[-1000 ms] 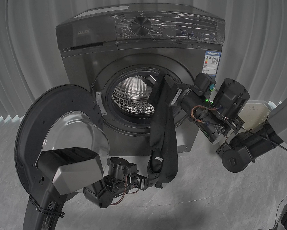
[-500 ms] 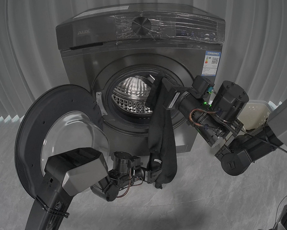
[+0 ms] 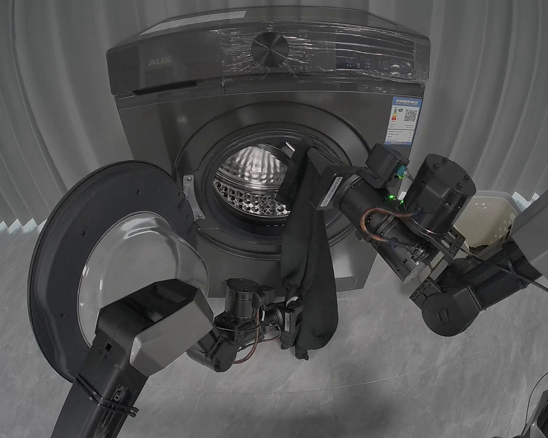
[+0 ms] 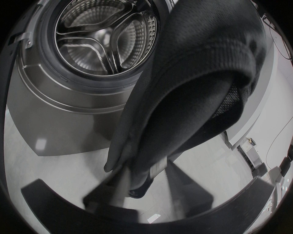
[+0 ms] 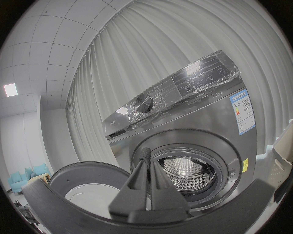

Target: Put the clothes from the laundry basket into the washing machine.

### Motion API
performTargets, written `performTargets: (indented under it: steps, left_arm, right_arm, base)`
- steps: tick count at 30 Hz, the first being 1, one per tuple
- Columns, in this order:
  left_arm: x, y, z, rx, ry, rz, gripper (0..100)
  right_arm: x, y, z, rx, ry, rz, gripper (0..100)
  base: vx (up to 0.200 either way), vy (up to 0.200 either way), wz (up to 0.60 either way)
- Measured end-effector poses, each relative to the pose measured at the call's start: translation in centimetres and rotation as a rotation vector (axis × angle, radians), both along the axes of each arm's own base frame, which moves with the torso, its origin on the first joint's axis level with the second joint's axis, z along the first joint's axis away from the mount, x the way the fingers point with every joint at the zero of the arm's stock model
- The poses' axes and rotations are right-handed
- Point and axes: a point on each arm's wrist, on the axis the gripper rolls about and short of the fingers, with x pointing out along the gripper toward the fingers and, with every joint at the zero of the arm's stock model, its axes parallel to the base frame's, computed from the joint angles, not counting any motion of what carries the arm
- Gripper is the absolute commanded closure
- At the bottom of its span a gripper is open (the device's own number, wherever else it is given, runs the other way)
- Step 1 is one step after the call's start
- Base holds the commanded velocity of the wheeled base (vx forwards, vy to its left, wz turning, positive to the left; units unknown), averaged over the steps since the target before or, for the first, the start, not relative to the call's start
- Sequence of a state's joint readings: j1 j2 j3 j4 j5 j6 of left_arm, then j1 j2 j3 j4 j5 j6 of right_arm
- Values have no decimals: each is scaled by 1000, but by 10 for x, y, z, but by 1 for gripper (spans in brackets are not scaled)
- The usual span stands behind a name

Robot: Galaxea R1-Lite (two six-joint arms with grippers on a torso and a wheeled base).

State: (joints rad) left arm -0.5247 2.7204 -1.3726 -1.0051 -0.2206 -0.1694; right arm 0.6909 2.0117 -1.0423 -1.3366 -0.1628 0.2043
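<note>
Since a second ago my left gripper (image 3: 292,322) has slid up and to the right, in against the bottom of the black garment (image 3: 308,251), and the right gripper (image 3: 300,159) has crept a touch left toward the drum (image 3: 252,181). The right claw is pinching the garment's top edge right at the mouth of the washing machine (image 3: 270,109). My guess is that's so the cloth hangs in line with the opening, while the left arm gathers the dangling tail so it doesn't drag outside. The door (image 3: 107,234) is swung wide open to the left, out of the way. The hard bits: the left wrist view is blurry up close, so I can't tell if that claw is actually clamped on the fabric. The laundry basket (image 3: 491,215) on the far right is mostly hidden behind the right arm, so I can't see what's in it.
</note>
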Motion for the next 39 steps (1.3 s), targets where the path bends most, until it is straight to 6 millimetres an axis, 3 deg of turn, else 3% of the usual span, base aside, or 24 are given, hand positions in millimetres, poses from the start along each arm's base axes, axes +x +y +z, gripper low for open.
performTargets:
  steps: [8, 15, 25, 31, 39]
  left_arm:
    - [3, -1, 1, -23, -26, 19, 100]
    - [-16, 11, 18, -31, -39, 27, 100]
    - [-71, 38, 75, -64, -98, 13, 100]
    - [-95, 50, 119, -115, -179, 5, 100]
    - [-109, 55, 170, -194, -303, -5, 100]
  right_arm:
    - [2, -2, 0, 0, -1, -8, 100]
    - [14, -15, -2, -6, 7, -54, 100]
    - [30, -44, -16, -39, 45, -135, 100]
    - [23, -59, -51, -122, 155, -150, 100]
    - [10, -74, -85, -203, 274, -161, 100]
  base:
    - [0, 0, 0]
    - [0, 0, 0]
    - [0, 0, 0]
    - [0, 0, 0]
    - [0, 0, 0]
